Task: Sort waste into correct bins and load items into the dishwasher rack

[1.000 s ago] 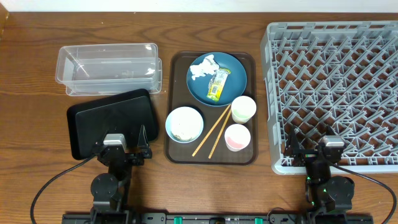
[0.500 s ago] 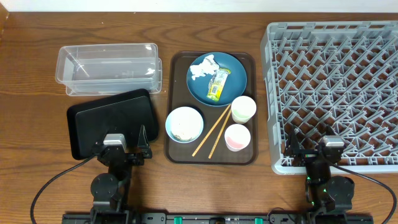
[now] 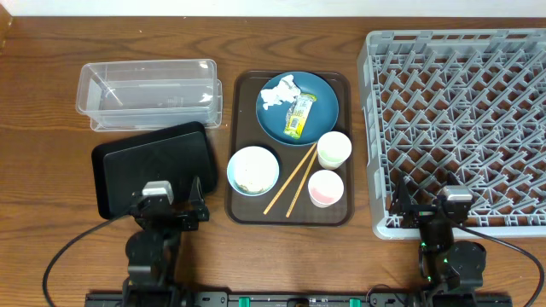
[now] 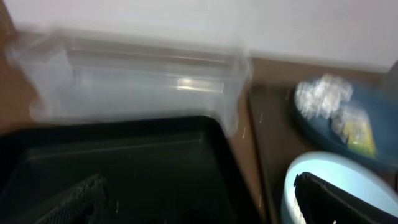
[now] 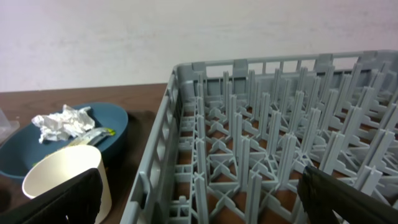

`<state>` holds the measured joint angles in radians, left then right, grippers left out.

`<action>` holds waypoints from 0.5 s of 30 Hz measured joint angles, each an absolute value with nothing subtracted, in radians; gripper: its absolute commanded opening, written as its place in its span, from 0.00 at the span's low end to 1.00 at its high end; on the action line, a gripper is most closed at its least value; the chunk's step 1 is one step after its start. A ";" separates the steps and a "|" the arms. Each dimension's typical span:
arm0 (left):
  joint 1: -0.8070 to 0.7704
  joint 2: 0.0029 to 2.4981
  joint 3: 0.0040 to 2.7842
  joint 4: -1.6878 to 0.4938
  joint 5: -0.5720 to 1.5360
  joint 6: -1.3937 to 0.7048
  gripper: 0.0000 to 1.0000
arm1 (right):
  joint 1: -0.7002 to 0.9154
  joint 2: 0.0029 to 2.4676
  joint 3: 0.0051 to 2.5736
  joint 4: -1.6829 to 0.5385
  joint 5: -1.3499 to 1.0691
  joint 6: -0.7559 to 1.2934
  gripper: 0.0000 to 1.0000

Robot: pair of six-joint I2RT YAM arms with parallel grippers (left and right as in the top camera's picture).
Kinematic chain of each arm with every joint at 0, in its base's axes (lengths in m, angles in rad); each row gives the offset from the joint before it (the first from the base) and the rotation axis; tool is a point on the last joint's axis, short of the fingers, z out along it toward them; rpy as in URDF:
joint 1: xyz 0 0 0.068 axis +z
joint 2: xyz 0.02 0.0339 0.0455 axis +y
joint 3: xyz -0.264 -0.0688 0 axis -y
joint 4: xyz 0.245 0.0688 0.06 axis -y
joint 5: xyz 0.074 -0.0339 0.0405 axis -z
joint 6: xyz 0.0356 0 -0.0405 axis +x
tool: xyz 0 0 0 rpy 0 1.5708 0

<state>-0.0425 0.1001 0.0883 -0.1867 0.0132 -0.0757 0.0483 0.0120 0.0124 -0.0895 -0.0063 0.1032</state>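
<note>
On the brown serving tray [image 3: 341, 85] lie a dark blue plate [image 3: 322, 109] with crumpled tissue [image 3: 275, 94] and a yellow-green wrapper [image 3: 298, 117], a pale bowl [image 3: 252, 169] with whitish scraps, a white cup [image 3: 333, 149], a pink cup [image 3: 326, 188] and two chopsticks [image 3: 290, 181]. The clear tub [image 3: 145, 89] and black tray [image 3: 153, 162] are at left, the grey rack [image 3: 461, 119] at right. My left gripper [image 3: 168, 196] [image 4: 199, 208] is open over the black tray's near edge. My right gripper [image 3: 425, 200] [image 5: 199, 205] is open over the rack's near left corner.
The left wrist view is blurred; it shows the tub [image 4: 137, 78], the black tray [image 4: 124, 162], the bowl [image 4: 311, 180] and the plate [image 4: 373, 124]. The right wrist view shows the white cup [image 5: 65, 174], the plate [image 5: 25, 155] and the rack's pegs [image 5: 261, 130].
My left gripper has shifted slightly over the black tray. The right arm and all objects have not moved.
</note>
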 measured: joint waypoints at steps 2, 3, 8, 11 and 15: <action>-0.043 0.170 0.128 -0.237 0.011 -0.082 0.98 | 0.048 0.013 0.027 -0.116 -0.007 0.103 0.99; -0.043 0.209 0.157 -0.260 0.010 -0.089 0.98 | 0.048 0.017 0.042 -0.143 -0.007 0.103 0.99; -0.042 0.436 0.370 -0.372 0.012 -0.124 0.98 | 0.048 0.102 0.140 -0.240 -0.007 0.104 0.99; -0.042 0.590 0.516 -0.466 0.023 -0.133 0.98 | 0.048 0.213 0.235 -0.291 -0.007 0.104 0.99; -0.042 0.776 0.694 -0.624 0.062 -0.136 0.98 | 0.048 0.394 0.383 -0.372 -0.008 0.104 0.99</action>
